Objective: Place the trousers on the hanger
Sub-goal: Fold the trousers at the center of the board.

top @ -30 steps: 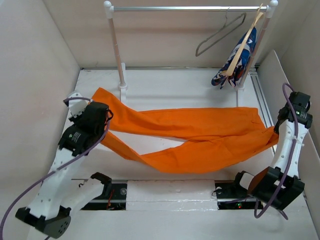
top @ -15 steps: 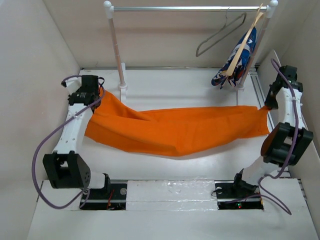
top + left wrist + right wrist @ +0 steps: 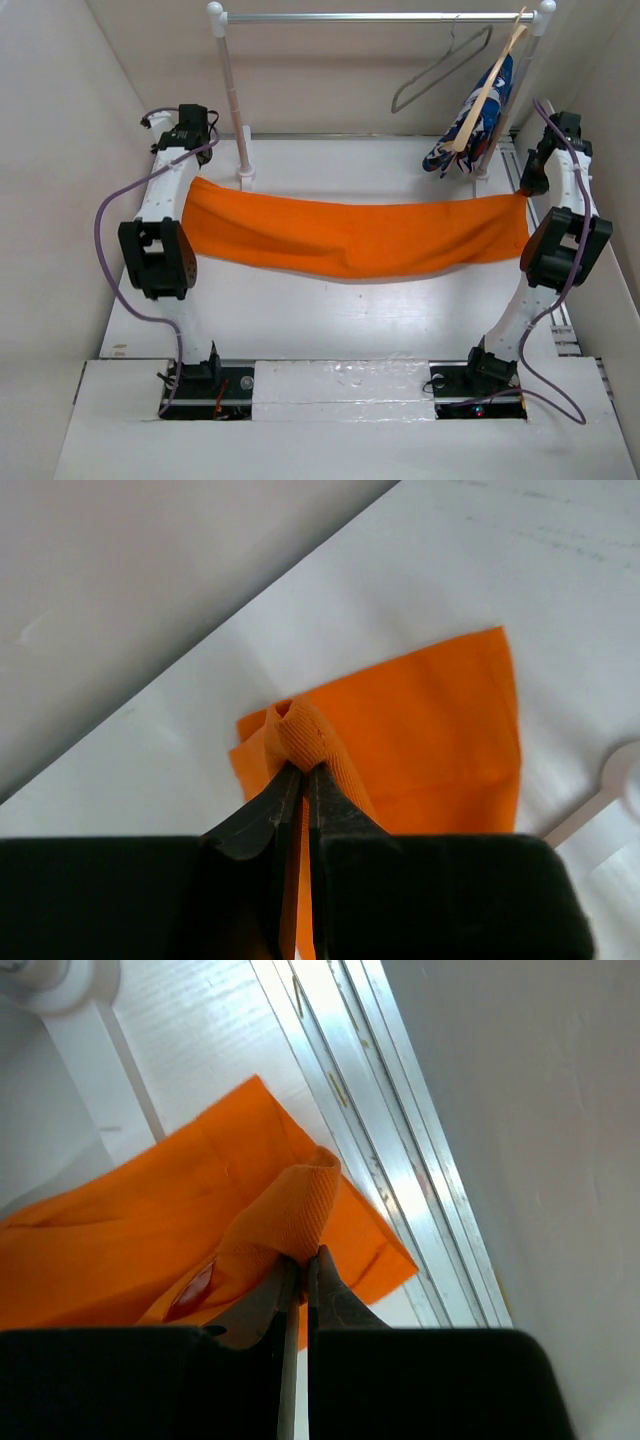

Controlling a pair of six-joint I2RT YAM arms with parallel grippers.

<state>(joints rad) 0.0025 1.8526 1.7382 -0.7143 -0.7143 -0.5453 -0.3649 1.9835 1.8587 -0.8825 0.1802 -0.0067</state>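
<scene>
The orange trousers (image 3: 350,235) hang stretched as a long folded band across the middle of the table, held up at both ends. My left gripper (image 3: 197,180) is shut on the left end; the left wrist view shows its tips (image 3: 302,768) pinching a fold of the trousers (image 3: 420,720). My right gripper (image 3: 526,193) is shut on the right end, and in the right wrist view its tips (image 3: 305,1255) clamp a ribbed fold of the trousers (image 3: 150,1230). The grey wire hanger (image 3: 440,65) hangs on the rod at the back right, above and behind the trousers.
A white clothes rack stands at the back, with its rod (image 3: 380,17) and left post (image 3: 235,100). A wooden hanger with a blue patterned garment (image 3: 475,115) hangs beside the wire hanger. A metal rail (image 3: 370,1110) runs along the right wall. Walls close in on both sides.
Both arms have swung down and toward the back corners, carrying the trousers' ends. The cloth went from a loose sprawl to a taut band. Both grips stayed shut.
</scene>
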